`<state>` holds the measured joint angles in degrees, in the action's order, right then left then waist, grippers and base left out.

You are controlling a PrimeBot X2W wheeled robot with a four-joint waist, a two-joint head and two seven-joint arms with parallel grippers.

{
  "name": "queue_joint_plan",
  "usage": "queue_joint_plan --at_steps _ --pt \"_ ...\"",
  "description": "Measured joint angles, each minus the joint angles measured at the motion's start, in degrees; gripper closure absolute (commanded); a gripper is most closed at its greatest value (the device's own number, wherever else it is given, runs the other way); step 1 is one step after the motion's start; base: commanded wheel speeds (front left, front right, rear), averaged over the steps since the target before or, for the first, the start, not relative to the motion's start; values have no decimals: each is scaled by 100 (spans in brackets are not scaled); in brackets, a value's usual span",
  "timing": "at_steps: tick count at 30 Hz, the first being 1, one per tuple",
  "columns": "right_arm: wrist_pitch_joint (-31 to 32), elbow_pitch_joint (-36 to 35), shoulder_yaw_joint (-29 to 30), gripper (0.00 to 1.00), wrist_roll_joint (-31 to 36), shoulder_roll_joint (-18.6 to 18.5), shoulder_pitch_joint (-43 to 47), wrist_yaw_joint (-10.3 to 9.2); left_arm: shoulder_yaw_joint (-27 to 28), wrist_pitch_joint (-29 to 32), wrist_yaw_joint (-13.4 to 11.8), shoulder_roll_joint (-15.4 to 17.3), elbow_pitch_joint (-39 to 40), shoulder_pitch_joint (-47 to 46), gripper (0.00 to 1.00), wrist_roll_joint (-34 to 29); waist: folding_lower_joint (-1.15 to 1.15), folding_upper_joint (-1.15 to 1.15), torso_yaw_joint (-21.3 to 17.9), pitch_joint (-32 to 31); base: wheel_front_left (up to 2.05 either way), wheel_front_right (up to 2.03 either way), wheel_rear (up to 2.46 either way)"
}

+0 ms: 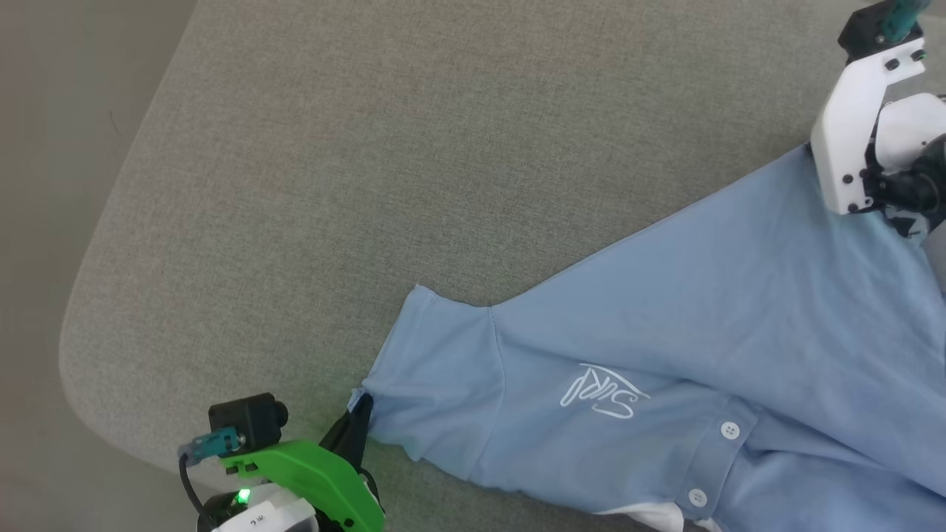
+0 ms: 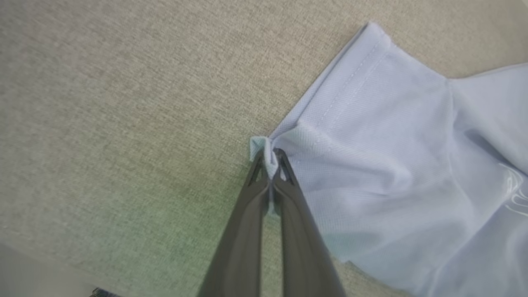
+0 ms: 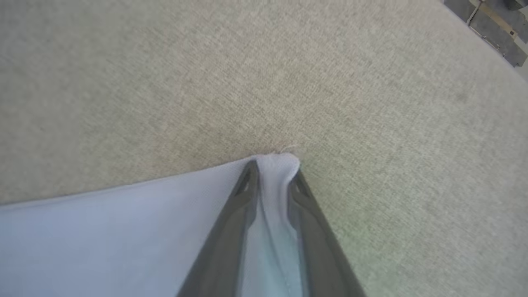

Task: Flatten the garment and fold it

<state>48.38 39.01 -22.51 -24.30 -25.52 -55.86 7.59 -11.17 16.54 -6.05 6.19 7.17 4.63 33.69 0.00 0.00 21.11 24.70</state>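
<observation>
Shirt (image 1: 665,332) lies front up on the fabric-covered tabletop (image 1: 369,185), spread from 6 to 3 o'clock in the head view. Left gripper (image 2: 270,159), at 7 o'clock: fingers closed, pinching the sleeve (image 2: 363,123) corner. Right gripper (image 3: 272,173), at 2 o'clock: fingers narrow, hem corner bunched between them.

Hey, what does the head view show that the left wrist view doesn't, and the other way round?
Head view: the placket's white buttons, the whole script logo and the right gripper at the garment's far corner. Left wrist view: up close, the left gripper pinching a bunched tip of the sleeve hem, plus the hem stitching. Both: the blue sleeve, the closed left gripper and the grey woven surface.
</observation>
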Motion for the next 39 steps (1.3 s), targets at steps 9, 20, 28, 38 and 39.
queue_joint_plan --at_steps 9,20,28,38,39 --pt "-2776 -743 165 100 -247 60 1377 -1 71 31 -36 103 -30 30 100 0 0 0 -153 -375 0 0 0" --pt "-4379 -1889 923 100 -337 -5 3181 -1 495 -331 -32 376 468 102 100 16 0 0 -834 -967 0 0 0" --pt "-3383 -3174 1263 100 -332 -298 3478 -1 918 -240 144 341 872 -958 100 775 0 0 -1469 -1296 0 0 0" --pt "-1967 -4067 1207 100 -389 -836 1701 -1 1223 464 -107 379 588 -3833 100 1504 0 0 -2127 -1168 0 0 0" --pt "-1880 -4046 1172 100 -402 -838 1418 -1 1245 487 -175 371 492 -4164 100 1514 0 0 -2166 -1099 0 0 0"
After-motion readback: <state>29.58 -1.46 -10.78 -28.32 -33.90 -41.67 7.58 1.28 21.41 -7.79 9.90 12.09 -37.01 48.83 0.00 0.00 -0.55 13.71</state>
